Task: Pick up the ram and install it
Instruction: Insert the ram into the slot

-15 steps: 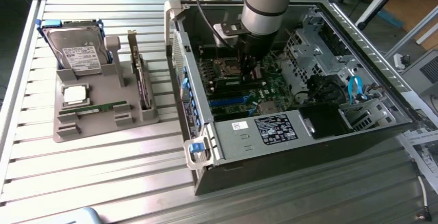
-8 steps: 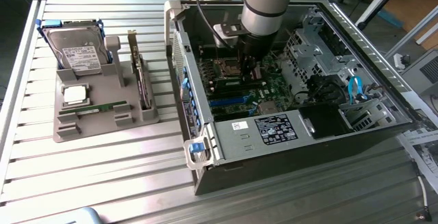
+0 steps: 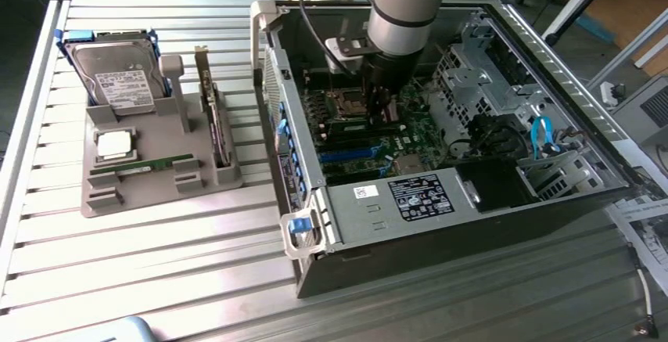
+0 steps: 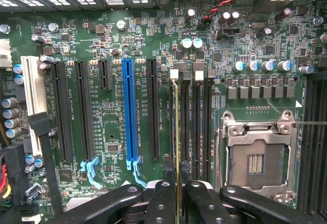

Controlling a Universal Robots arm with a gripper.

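We're gripping the ram (image 4: 177,132) edge-on, fingers (image 4: 162,201) clenched on it, the gripper (image 4: 177,191) hanging it upright over a DIMM slot (image 4: 172,106) beside the CPU socket (image 4: 255,157) so it seats straight.

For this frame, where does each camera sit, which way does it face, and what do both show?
Exterior view: high off the arm, looking down on the slatted table and the open computer case; the arm reaches into the case.
Wrist view: on the wrist, facing the motherboard; the gripper shows, shut on the ram.
Shared: the motherboard and its CPU socket.
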